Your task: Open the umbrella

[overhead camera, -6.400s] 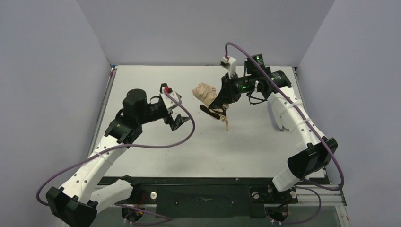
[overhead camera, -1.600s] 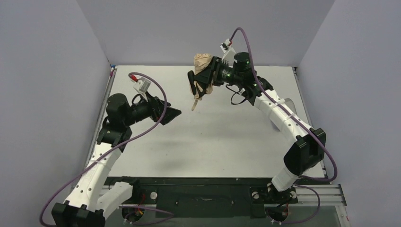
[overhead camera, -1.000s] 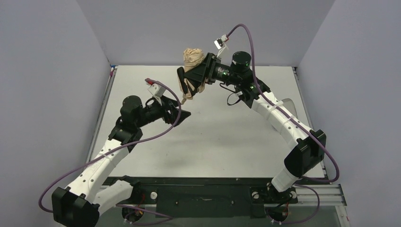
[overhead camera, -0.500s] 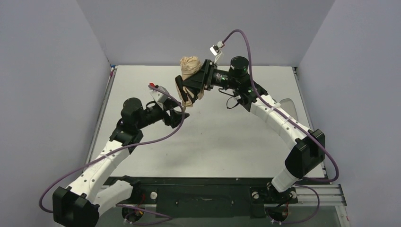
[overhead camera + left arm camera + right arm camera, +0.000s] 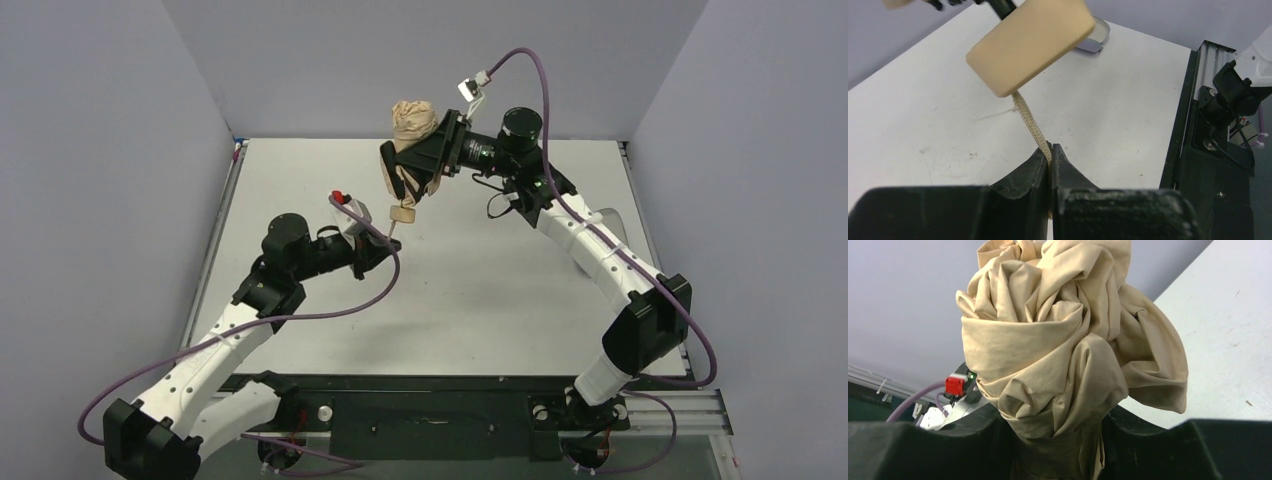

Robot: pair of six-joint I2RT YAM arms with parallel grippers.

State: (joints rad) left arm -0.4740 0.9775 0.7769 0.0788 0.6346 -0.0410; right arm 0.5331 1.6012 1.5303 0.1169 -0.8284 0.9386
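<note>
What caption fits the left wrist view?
Left jaws pinch the strap hanging from the umbrella handle.

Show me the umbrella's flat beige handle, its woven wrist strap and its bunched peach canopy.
flat beige handle (image 5: 1030, 45), left wrist view, broad face.
woven wrist strap (image 5: 1031, 125), left wrist view, mid-length.
bunched peach canopy (image 5: 1058, 340), right wrist view, centre folds.

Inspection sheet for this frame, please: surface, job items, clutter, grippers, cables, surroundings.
Surface: white table, faint scuffs.
Job's things: umbrella folded, canopy bunched, held above the table; handle hanging below it, strap running down from it.
Clutter: grey-rimmed clear tray lying on the table.
Grippers: left gripper shut on strap; right gripper shut on umbrella.
Cables: purple cables, one looping off each arm.
Surroundings: lavender-grey walls on three sides; black rail at near edge.
</note>
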